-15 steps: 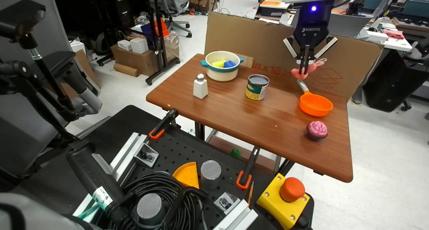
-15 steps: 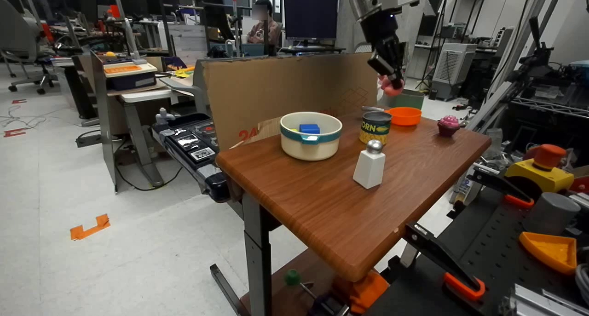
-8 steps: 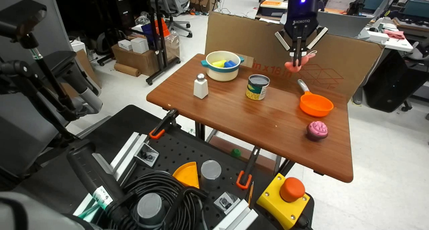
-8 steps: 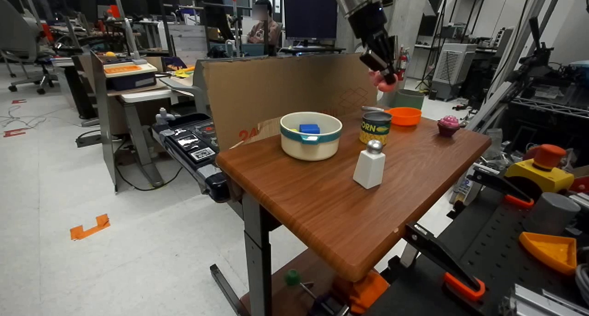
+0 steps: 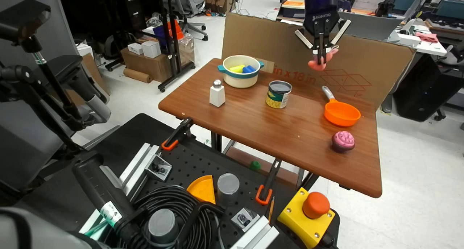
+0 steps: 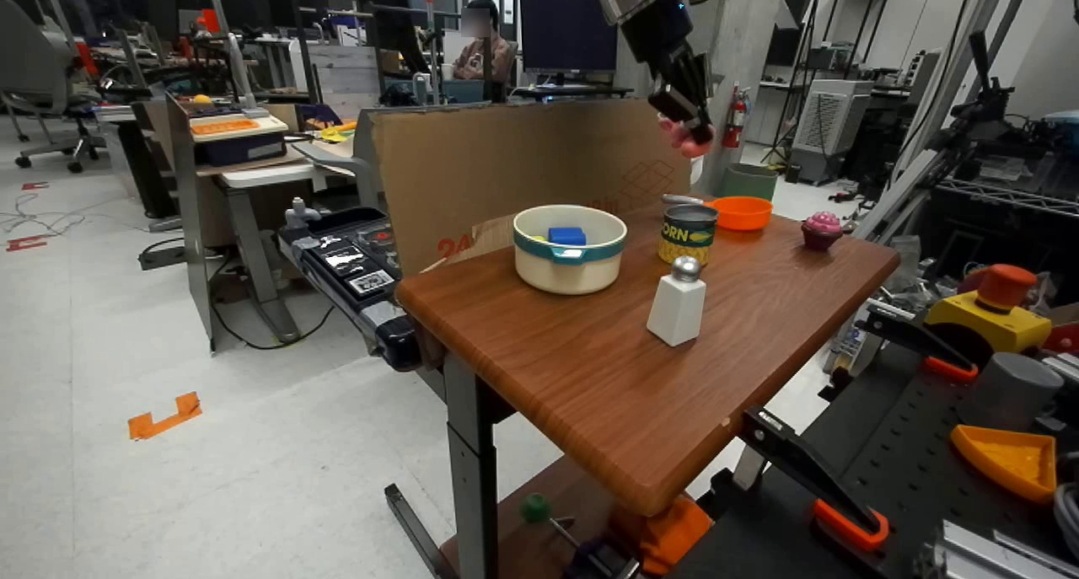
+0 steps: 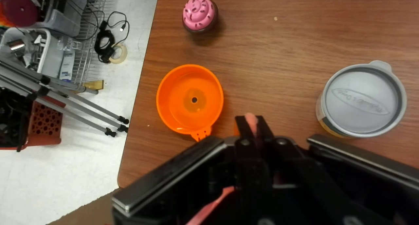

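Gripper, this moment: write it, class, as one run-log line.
gripper: closed on pink object | height: above table | on table: orange pan, corn can, cupcake, shaker, pot

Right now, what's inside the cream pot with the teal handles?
An exterior view shows a yellow object and a blue object inside the cream pot. Whatever lies directly beneath them is covered and cannot be seen.

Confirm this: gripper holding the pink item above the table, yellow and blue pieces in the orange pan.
Not the orange pan: an exterior view shows the yellow piece and blue piece in the cream pot. The gripper holds the pink item above the table.
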